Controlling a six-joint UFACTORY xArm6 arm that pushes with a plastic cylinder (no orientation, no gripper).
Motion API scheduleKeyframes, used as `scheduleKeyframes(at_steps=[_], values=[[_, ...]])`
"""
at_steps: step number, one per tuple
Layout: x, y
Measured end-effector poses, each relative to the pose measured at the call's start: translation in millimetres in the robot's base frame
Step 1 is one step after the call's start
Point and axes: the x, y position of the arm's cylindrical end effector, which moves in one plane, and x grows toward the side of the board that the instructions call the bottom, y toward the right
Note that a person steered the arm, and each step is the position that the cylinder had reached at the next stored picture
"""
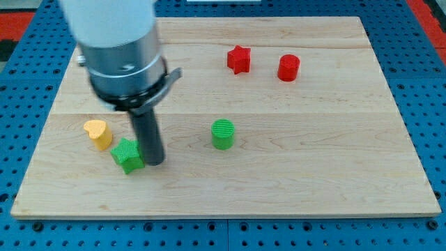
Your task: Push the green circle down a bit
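Observation:
The green circle (223,134) is a ribbed green cylinder standing near the middle of the wooden board (313,160). My tip (155,162) rests on the board well to the view's left of it, touching or almost touching the right side of a green star (128,155). The dark rod rises from the tip to the arm's grey and white body at the view's top left.
A yellow heart (98,133) lies just to the upper left of the green star. A red star (238,59) and a red cylinder (288,67) sit a little right of the view's top middle. Blue perforated table surrounds the board.

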Motion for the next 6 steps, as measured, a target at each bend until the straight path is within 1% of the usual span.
scheduleKeyframes(at_steps=[1,2,3,4,5,6], values=[[0.2,-29.4],[-13.9,-17.5],[-59.2,-13.9],[-93.3,69.1],[-74.7,124.2],[-43.4,118.7]])
